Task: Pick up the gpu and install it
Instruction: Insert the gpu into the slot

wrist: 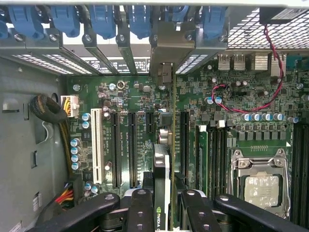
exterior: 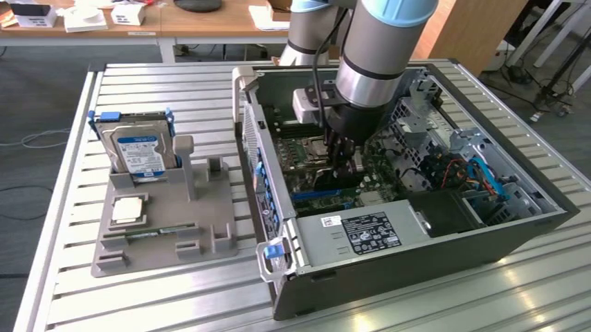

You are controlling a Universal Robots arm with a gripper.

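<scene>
Stands vertical over the open computer case [exterior: 397, 277], reaching down with the gripper [exterior: 344, 162] to just above the motherboard [wrist: 135, 96]. Clamps the fingers [wrist: 140, 212] on the gpu [wrist: 161, 164], partly spread around its thickness. Holds the card upright, edge-on among the expansion slots [wrist: 117, 150], metal bracket [wrist: 164, 48] at the case's rear wall.

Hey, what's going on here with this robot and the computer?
The robot arm is down inside the open computer case. Its gripper is shut on the gpu, holding the card on edge over the motherboard expansion slots, with its metal bracket at the rear slot openings. Whether the card is fully seated can't be told.
</scene>
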